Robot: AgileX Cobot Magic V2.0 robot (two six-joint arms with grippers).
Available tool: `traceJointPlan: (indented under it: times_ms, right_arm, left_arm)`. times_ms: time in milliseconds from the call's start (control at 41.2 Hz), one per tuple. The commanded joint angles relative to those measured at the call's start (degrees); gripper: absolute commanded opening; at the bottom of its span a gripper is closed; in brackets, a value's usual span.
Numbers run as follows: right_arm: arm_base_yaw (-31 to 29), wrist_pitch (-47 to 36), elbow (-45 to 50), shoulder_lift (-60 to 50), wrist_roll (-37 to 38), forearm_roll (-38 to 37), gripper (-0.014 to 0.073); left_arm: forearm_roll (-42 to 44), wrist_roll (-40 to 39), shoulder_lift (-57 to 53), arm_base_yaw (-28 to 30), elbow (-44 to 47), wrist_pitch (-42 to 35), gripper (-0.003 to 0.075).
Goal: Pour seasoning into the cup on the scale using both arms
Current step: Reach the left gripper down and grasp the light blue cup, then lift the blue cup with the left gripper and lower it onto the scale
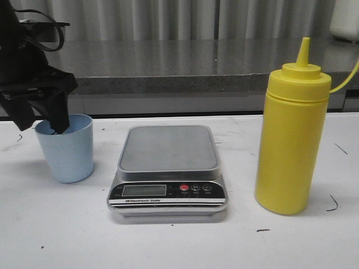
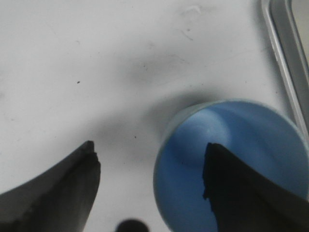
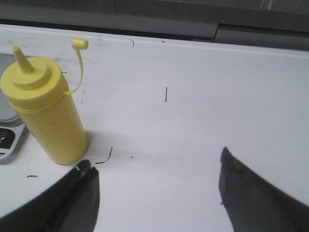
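Note:
The pale blue cup (image 1: pixel 66 151) stands on the white table, left of the scale (image 1: pixel 168 148). My left gripper (image 1: pixel 42 128) is open and straddles the cup's left wall. In the left wrist view one finger (image 2: pixel 241 193) is inside the cup (image 2: pixel 241 140) and the other finger (image 2: pixel 63 188) is outside it. The yellow seasoning bottle (image 1: pixel 291 140) stands upright to the right of the scale, its cap hanging off the strap. My right gripper (image 3: pixel 156 157) is open over bare table, with the bottle (image 3: pixel 48 116) off to one side. It does not show in the front view.
The scale's steel platform carries nothing, and its edge (image 2: pixel 285 63) lies close beside the cup. A grey ledge (image 1: pixel 179 67) and a curtain run along the back. A white container (image 1: pixel 345 19) stands at the far right of the ledge.

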Motion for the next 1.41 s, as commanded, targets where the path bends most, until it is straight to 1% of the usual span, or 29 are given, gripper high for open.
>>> traceJointPlan:
  times_ms: [0,73,146,389,534,777,947,1069,1141,1239,1384]
  right_arm:
    - [-0.18,-3.58,-1.73,0.94,-0.44,-0.41,0.0542]
    - [-0.18,-3.58,-1.73,0.94,-0.44,-0.41,0.0542]
    - [-0.18,-3.58,-1.73,0.94,-0.44,-0.41,0.0542]
    - [-0.18,-3.47,-1.73,0.94,-0.44,-0.41,0.0542]
    - [-0.18,-3.46,-1.73,0.94,-0.44,-0.41,0.0542]
    - [-0.18,-3.2,-1.73,0.94,-0.44,-0.41,0.0542]
    - [-0.18,-3.2,-1.73,0.94,-0.44,-0.41,0.0542]
    - [-0.18,-3.2,-1.73,0.94,-0.44,-0.41,0.0542]
    - [-0.18,-3.2,-1.73,0.94,-0.44,-0.41,0.0542]
    - [-0.18,-3.2,-1.73,0.94,-0.44,-0.41,0.0542]
    - [-0.18,-3.2,-1.73,0.94,-0.44,-0.41,0.0542]
  left_arm:
    - [-1.18,-0.69,-1.67,-0.37,-1.79,-2.04,0.0437]
    - [-1.18,-1.12,-1.01,-0.37,-1.79,-1.9,0.0403]
    - [-1.18,-1.35,-0.62,-0.37,-1.79,-1.9,0.0349]
    - [-1.43,-1.33,-0.62,-0.37,-1.79,-2.11,0.0102]
    - [-1.43,-1.33,-0.62,-0.37,-1.79,-2.11,-0.0017]
    - [-2.09,-1.33,-1.79,-0.37,-1.79,-1.12,-0.002]
    - [-2.45,-1.33,-6.95,-0.71,-1.79,-0.99,-0.002]
    - [-2.45,-1.33,-11.12,-2.1,-2.21,-0.85,-0.002]
    - [-2.45,-1.33,-12.32,-3.47,-3.92,0.61,-0.002]
    - [-2.45,-1.33,-12.0,-5.79,-8.36,3.81,-0.002]
    - [-2.3,-1.33,-9.39,-9.28,-14.53,4.71,-0.002]
